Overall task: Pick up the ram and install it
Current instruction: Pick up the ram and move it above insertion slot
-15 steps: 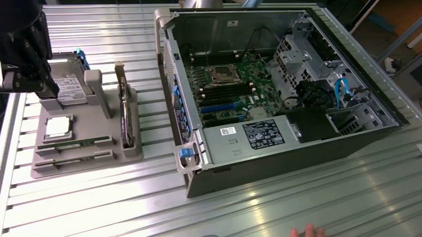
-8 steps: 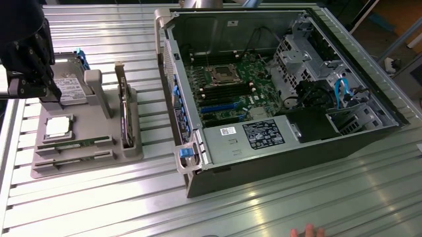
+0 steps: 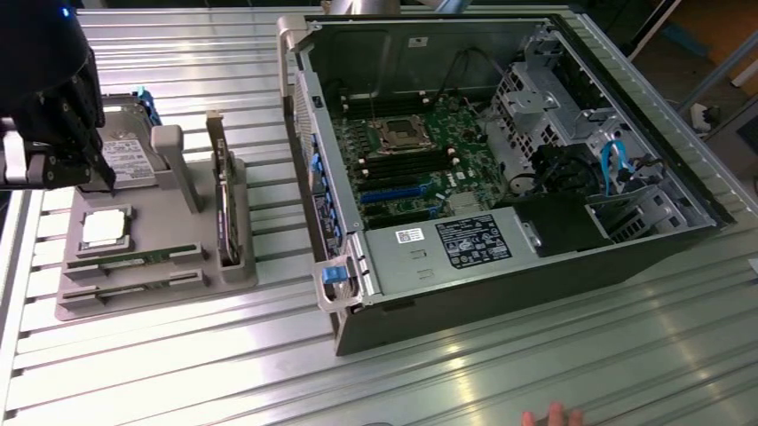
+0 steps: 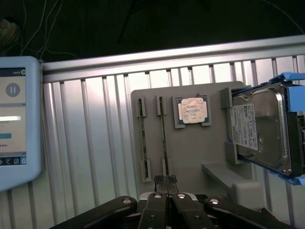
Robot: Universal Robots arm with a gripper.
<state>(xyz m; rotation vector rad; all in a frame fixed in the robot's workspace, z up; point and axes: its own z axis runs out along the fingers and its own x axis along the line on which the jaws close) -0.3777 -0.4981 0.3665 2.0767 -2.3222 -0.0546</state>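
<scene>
Tool point(image 4: 165, 178) tips pressed together, gripping nothing, poised over the grey holder point(image 3: 177, 300). Ram point(image 4: 163, 138) not yet picked: a thin green board stick, on edge in a narrow slot of the holder, near the tool tips. Holder matte, moulded, blocky. Worktop point(image 3: 474, 373) is ribbed, shiny metal. Computer case point(image 3: 498, 300) lies open, sheet-metal walls; install not begun.

tablet point(image 4: 16, 119) & hdd point(image 4: 264, 129) partly out of frame; ram point(image 4: 163, 138) edge-on, detail prob. too small
</scene>
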